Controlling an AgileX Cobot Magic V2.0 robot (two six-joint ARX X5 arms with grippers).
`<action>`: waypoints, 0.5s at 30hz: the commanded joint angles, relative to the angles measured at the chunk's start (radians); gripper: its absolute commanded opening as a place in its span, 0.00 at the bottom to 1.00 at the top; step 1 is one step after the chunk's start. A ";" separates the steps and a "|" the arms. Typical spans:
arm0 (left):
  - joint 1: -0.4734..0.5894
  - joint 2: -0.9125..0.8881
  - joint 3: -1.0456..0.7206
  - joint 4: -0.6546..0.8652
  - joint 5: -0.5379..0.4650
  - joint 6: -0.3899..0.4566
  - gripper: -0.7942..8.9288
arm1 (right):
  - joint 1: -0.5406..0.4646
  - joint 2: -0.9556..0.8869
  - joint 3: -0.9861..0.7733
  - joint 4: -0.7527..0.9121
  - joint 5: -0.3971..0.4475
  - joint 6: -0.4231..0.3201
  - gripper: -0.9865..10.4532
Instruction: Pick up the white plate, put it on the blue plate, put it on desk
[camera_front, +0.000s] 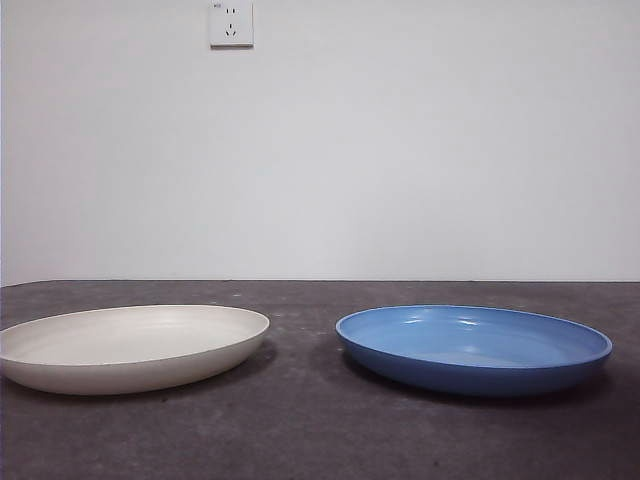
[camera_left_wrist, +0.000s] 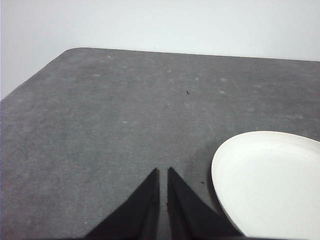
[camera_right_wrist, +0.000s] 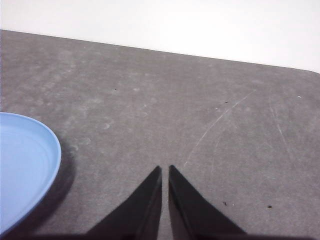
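Note:
The white plate lies flat on the desk at the left of the front view, and the blue plate lies flat at the right, a gap of bare desk between them. Neither arm shows in the front view. In the left wrist view my left gripper hangs shut over bare desk, with the white plate just beside it and apart from it. In the right wrist view my right gripper is shut above bare desk, with the blue plate off to one side.
A white wall with a power socket stands behind the desk. The desk's rounded far corner and far edge show in the wrist views. Faint scratches mark the desk surface.

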 joint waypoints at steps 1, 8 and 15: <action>0.002 -0.002 -0.020 -0.007 -0.003 -0.042 0.10 | 0.003 -0.003 -0.005 0.010 -0.007 0.041 0.10; 0.000 0.002 0.014 -0.007 -0.002 -0.138 0.10 | 0.003 -0.003 0.002 0.002 -0.056 0.299 0.10; -0.015 0.049 0.107 0.012 -0.003 -0.292 0.10 | 0.003 0.013 0.095 -0.005 -0.086 0.477 0.10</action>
